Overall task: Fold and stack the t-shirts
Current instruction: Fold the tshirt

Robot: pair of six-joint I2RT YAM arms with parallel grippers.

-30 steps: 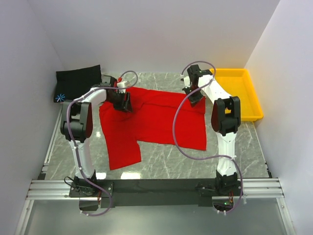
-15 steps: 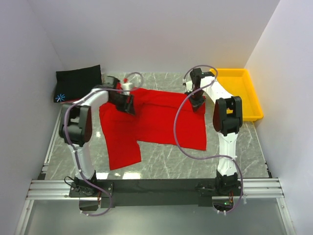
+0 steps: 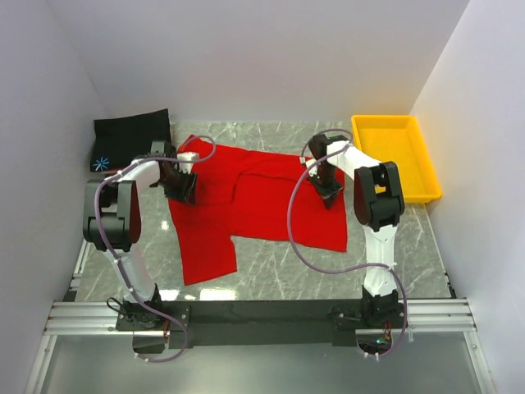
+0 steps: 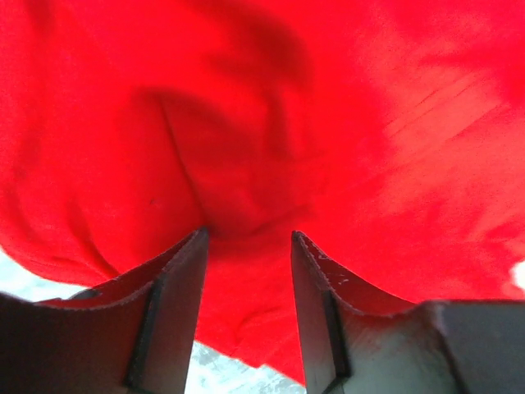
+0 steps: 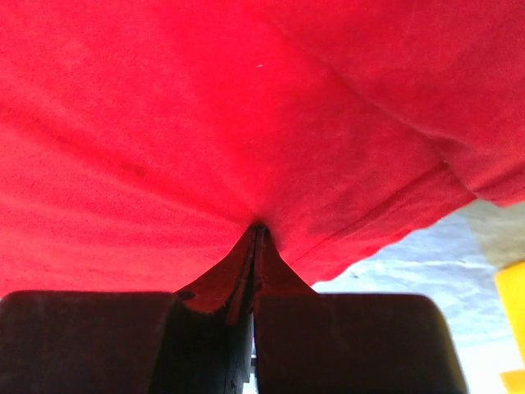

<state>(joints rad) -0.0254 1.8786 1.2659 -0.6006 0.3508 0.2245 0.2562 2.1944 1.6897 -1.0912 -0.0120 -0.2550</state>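
- Right gripper (image 5: 256, 228): jaws closed flat together, with nothing caught between the tips, which touch the red t-shirt (image 3: 262, 209). Cloth fans out from the tips to both sides and lies beneath the fingers.
- Left gripper (image 4: 246, 238): jaws part open with a clear gap between them. Red cloth lies in front of and across the gap, creased, but is not pinched.
- Red t-shirt lies spread on the table (image 3: 394, 254), under and between both grippers. The larger part runs from the tips back toward the arm bases, and nearly half lies beyond them.
- Black t-shirt (image 3: 131, 138) sits folded beyond the left gripper on its outer side, apart from the red cloth. No pink shirt is in view.
- Yellow tray (image 3: 422, 176) is outboard of the right gripper, close to the red cloth's edge, not touching it.
- Handling, as judged: thin, light, limp knit. It will sag and drag from any single pinch, and hold no shape of its own. Some friction against the stone top is likely, so a low pull may bunch it.
- Where to hold: two matched pinches along one edge, at a seam or doubled hem where the cloth is thicker. Each side needs its pinch closed before any lift, or the fold will skew.
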